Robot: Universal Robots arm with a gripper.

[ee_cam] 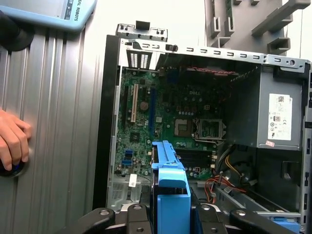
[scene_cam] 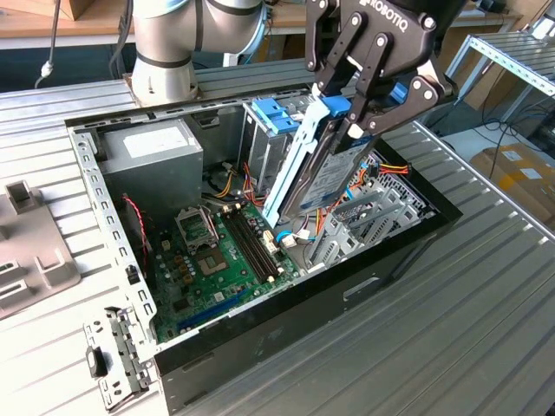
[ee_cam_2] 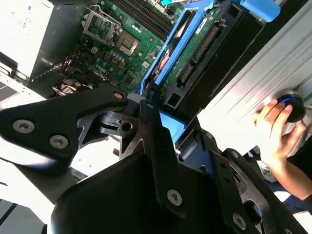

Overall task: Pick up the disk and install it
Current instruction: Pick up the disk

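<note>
Grasping the disk (scene_cam: 325, 176) in the clenched pincer (scene_cam: 357, 121); hanging tilted just below the pincer, over the open computer case (scene_cam: 364, 288); done with the pick-up; yet to seat it inside.

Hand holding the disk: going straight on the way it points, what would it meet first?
The hand, shut on the disk, points down into the case; the disk's lower end would probably meet the motherboard first, though depth is unclear.

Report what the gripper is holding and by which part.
The gripper holds the disk, its fingers clamped on the blue-railed upper end; the disk hangs tilted over the open computer case.
</note>
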